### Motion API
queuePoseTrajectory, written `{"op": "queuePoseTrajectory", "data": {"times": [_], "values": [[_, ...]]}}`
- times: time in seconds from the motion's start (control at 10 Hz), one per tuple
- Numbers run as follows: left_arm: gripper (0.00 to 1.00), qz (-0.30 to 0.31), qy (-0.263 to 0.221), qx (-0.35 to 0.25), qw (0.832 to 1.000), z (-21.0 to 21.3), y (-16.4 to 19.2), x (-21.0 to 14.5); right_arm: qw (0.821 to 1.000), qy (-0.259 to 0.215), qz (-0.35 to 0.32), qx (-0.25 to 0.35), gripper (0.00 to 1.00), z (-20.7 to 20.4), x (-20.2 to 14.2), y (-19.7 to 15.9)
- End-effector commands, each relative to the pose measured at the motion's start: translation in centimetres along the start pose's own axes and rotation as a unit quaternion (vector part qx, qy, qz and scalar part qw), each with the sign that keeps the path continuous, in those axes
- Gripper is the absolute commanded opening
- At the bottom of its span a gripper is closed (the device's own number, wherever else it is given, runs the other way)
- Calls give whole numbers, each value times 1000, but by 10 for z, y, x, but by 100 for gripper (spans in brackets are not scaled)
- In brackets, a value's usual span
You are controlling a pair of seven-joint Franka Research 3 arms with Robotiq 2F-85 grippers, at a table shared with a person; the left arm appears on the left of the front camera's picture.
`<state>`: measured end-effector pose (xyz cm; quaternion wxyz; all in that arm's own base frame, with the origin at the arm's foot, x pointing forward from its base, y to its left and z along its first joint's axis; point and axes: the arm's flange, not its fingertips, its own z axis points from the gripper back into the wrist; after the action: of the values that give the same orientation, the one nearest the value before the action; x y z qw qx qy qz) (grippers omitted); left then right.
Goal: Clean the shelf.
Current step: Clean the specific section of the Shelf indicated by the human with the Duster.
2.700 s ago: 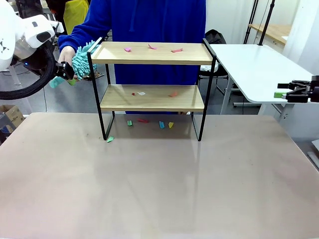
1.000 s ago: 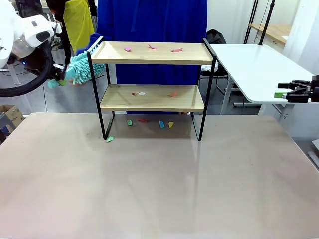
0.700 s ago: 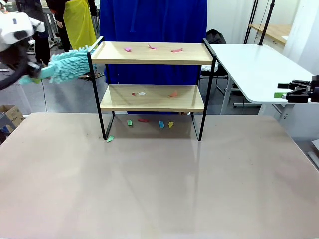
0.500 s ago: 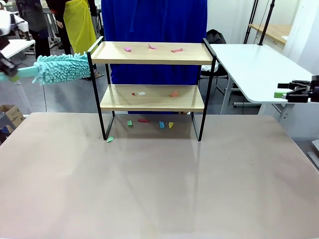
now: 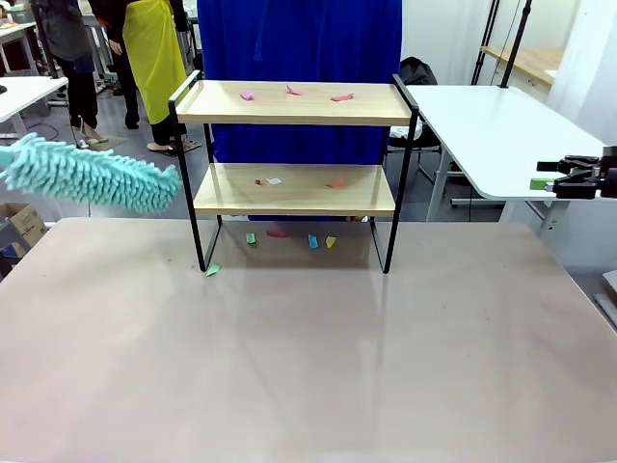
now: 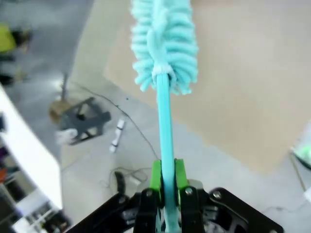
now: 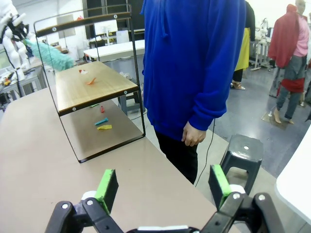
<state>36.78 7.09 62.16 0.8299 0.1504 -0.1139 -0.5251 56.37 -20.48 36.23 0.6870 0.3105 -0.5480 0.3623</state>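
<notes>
The shelf (image 5: 294,145) stands at the table's far middle, two wooden boards in a black frame. Coloured paper scraps lie on its top board (image 5: 292,92), on its lower board (image 5: 274,180) and on the table beneath (image 5: 312,241). A fluffy teal duster (image 5: 92,177) hangs left of the shelf, its tip near the left post. In the left wrist view my left gripper (image 6: 166,179) is shut on the duster's handle (image 6: 164,126). My right gripper (image 5: 548,176) hovers open far to the right, its green pads (image 7: 108,187) wide apart, the shelf (image 7: 90,87) beyond it.
A person in a blue hoodie (image 5: 299,39) stands just behind the shelf. A white side table (image 5: 482,125) sits at the right, and a black stool (image 7: 243,148) on the floor. One green scrap (image 5: 213,270) lies by the shelf's left leg. The tan table (image 5: 308,367) spreads in front.
The duster has swung down and leftward from the shelf's top left corner, and my left arm has left the front view. The person's hand let go of it earlier. The right arm is still.
</notes>
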Motion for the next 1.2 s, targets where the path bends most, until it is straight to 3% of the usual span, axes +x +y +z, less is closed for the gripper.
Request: {"op": "queuePoseTrajectory", "data": {"times": [0.0, 0.2, 0.5, 0.6, 0.7, 0.8, 0.9, 1.1], "values": [[13, -132, 15, 16, 991, 23, -19, -12, 1000, -2, 3, 1, 100, -1, 3, 0], [13, -239, 30, -18, 970, 42, -43, -17, 1000, -2, 3, 1, 100, -1, 3, 0], [13, -289, 42, -87, 953, 42, -69, -4, 1000, -2, 3, 1, 100, -1, 3, 0], [13, -299, 43, -94, 949, 36, -76, 4, 1000, -2, 3, 1, 100, -1, 3, 0], [13, -299, 48, -61, 951, 30, -74, 12, 1000, -2, 3, 1, 100, -1, 3, 0], [13, -279, 18, -40, 959, 26, -69, 18, 1000, -2, 3, 1, 100, -1, 3, 0], [13, -293, 40, -87, 951, 35, -77, 8, 1000, -2, 3, 1, 100, -1, 3, 0], [13, -293, 40, -87, 951, 35, -77, 8, 1000, -2, 3, 1, 100, -1, 3, 0]]}}
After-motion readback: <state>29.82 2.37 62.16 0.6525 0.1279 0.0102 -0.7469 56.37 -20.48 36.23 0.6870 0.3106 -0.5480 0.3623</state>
